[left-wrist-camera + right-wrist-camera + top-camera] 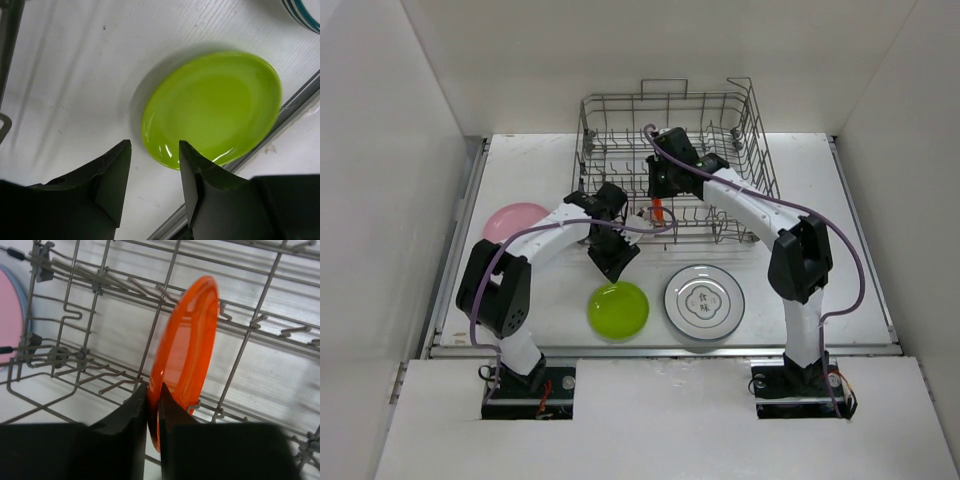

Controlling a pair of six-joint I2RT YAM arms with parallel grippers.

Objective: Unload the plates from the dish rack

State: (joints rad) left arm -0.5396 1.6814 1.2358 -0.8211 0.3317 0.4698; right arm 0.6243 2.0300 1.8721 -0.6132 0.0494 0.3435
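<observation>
Firmly pinched at its upper rim, the orange plate point(187, 340) stands on edge inside the rack point(750, 130), reaching down and away from the right tool point(152, 387). That tool's two black fingers are nearly together, one on each face of the plate, with only the thin rim between them. Upright tines and crossing wires lie on both sides of the tool, and the rack's floor wires run beneath it.

Off to the right tool's left, past the rack's wall, the pink plate point(7, 322) lies on the counter point(840, 250). A blue edge shows along its rim in the wrist view, perhaps a second plate under it, though too little of it is visible to be sure.

Outside the rack, the left tool point(154, 144) hangs over the counter with its jaws partly apart and nothing between them. Just ahead of its tips the green plate point(215, 107) lies flat on the counter, with its near rim passing close by the right-hand finger. To that tool's right, beyond the green plate, the white plate point(704, 300) with a printed centre also lies flat, apart from the green one.
</observation>
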